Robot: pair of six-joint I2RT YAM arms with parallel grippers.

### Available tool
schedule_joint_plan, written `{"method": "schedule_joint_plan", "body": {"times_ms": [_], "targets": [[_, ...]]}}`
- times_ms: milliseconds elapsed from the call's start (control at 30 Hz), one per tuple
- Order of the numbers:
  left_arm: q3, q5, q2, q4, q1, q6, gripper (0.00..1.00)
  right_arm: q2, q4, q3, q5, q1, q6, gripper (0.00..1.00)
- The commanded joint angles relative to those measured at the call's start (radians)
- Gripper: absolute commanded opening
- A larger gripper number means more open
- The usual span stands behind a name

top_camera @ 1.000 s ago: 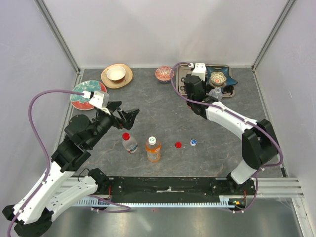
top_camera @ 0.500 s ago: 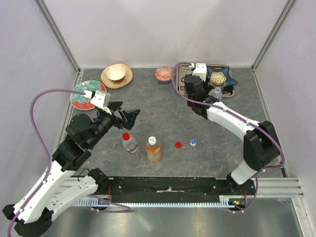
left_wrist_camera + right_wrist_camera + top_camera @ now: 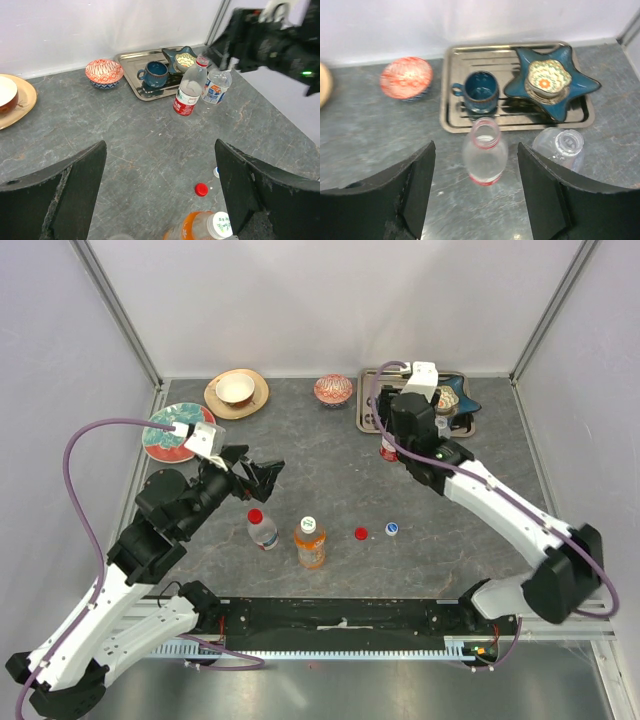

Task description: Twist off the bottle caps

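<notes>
Near the front of the table stand a clear bottle with a red cap (image 3: 260,528) and an orange bottle (image 3: 310,542) with a white cap (image 3: 221,224). My left gripper (image 3: 255,466) (image 3: 160,150) hangs open above and behind them, holding nothing. Farther back, a red-labelled bottle (image 3: 388,448) (image 3: 484,157) stands uncapped next to a second uncapped clear bottle (image 3: 562,146) (image 3: 216,86). My right gripper (image 3: 398,432) (image 3: 476,167) is open just above the red-labelled bottle, jaws wide on either side and apart from it. A loose red cap (image 3: 361,533) and a blue cap (image 3: 391,529) lie on the table.
A metal tray (image 3: 449,117) at the back right holds a blue mug (image 3: 480,91) and a blue star dish (image 3: 550,80). A red patterned bowl (image 3: 333,389) sits beside it. A tan plate with a bowl (image 3: 236,392) and a patterned plate (image 3: 160,440) lie at the back left.
My right gripper has opened wider and drawn up and to the right, uncovering the red-labelled bottle it stood over. The left arm has hardly moved.
</notes>
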Motion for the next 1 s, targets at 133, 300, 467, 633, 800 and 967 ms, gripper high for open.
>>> {"method": "schedule_joint_plan", "body": {"times_ms": [133,300,467,633,800,967], "targets": [[0.022,-0.233,-0.009,0.014,0.001,0.013,0.96,-0.276,-0.100,0.039,-0.443,0.182,-0.007,0.72],[0.013,-0.378,-0.038,-0.004,0.001,0.029,0.98,-0.321,-0.119,-0.039,-0.601,0.332,0.073,0.79],[0.016,-0.367,-0.048,-0.045,0.001,0.025,0.98,-0.274,-0.127,-0.038,-0.401,0.575,0.050,0.90],[0.004,-0.352,-0.078,-0.056,0.001,0.002,0.98,-0.186,-0.136,-0.016,-0.357,0.662,0.059,0.90],[0.003,-0.349,-0.100,-0.082,0.001,0.005,0.98,-0.152,-0.127,-0.041,-0.318,0.679,0.084,0.89],[-0.005,-0.338,-0.106,-0.088,0.001,0.006,0.98,-0.137,-0.130,-0.068,-0.312,0.687,0.105,0.85]]}}
